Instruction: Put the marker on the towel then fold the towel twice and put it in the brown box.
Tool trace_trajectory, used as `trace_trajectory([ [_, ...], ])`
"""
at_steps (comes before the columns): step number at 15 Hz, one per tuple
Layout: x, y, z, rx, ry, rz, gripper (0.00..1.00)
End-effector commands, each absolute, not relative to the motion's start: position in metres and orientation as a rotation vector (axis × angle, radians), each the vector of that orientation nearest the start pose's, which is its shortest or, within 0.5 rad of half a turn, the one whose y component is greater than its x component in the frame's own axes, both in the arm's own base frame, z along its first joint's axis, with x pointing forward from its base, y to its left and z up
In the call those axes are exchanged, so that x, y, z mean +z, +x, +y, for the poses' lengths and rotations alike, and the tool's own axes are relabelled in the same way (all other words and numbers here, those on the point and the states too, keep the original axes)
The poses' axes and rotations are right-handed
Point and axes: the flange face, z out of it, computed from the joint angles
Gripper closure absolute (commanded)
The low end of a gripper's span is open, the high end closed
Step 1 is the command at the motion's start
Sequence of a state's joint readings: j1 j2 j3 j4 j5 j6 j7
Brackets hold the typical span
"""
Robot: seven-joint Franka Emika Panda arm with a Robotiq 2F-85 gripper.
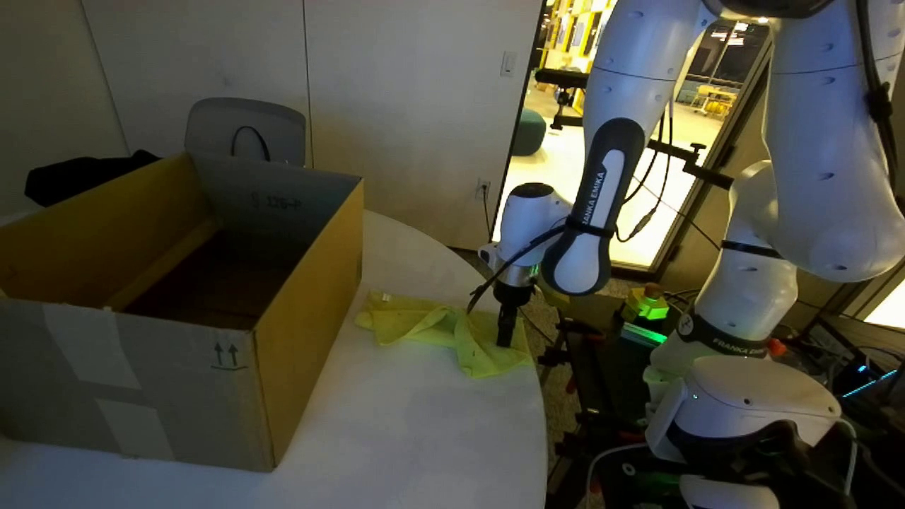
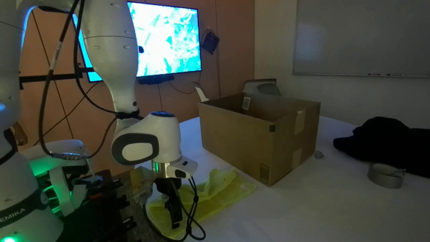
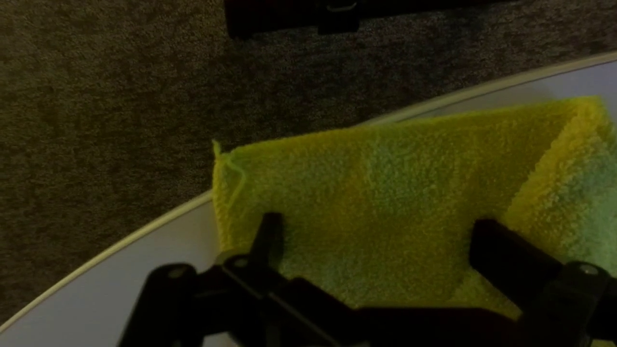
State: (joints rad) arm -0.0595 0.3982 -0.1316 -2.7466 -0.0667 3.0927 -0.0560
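The yellow-green towel (image 1: pixel 417 325) lies creased near the table's edge, with part of it folded over; it also shows in an exterior view (image 2: pixel 211 203). In the wrist view the towel (image 3: pixel 376 168) fills the space between my fingers, and one corner overhangs the table's rim. My gripper (image 3: pixel 378 222) points down, open, its fingers wide apart at the towel's surface; it also shows in both exterior views (image 1: pixel 505 344) (image 2: pixel 175 226). I cannot tell whether the fingertips touch the cloth. The brown box (image 1: pixel 311 332) stands open beside the towel, also in an exterior view (image 2: pixel 235 141). The marker is hidden or out of view.
The white table (image 1: pixel 403 438) has a curved edge close to the gripper, with dark floor beyond. A grey tape roll (image 2: pixel 385 177) and black cloth (image 2: pixel 383 144) lie past the box. A grey chair (image 1: pixel 247 131) stands behind it. Cables hang beside the gripper.
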Motion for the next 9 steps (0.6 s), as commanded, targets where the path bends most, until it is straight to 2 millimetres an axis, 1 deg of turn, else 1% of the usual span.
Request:
trace_trajectory([
  [1,0.091,0.353,-0.073,0.075,-3.206,0.032,0.27],
  [2,0.093,0.354,-0.074,0.074,-3.207,0.025,0.33],
  [3,0.094,0.355,-0.075,0.075,-3.209,0.021,0.43],
  [7,0.098,0.357,-0.074,0.09,-3.212,-0.016,0.73],
  [8,0.1,0.357,-0.073,0.098,-3.212,-0.031,0.81],
  [9,0.102,0.358,-0.073,0.105,-3.213,-0.036,0.88],
])
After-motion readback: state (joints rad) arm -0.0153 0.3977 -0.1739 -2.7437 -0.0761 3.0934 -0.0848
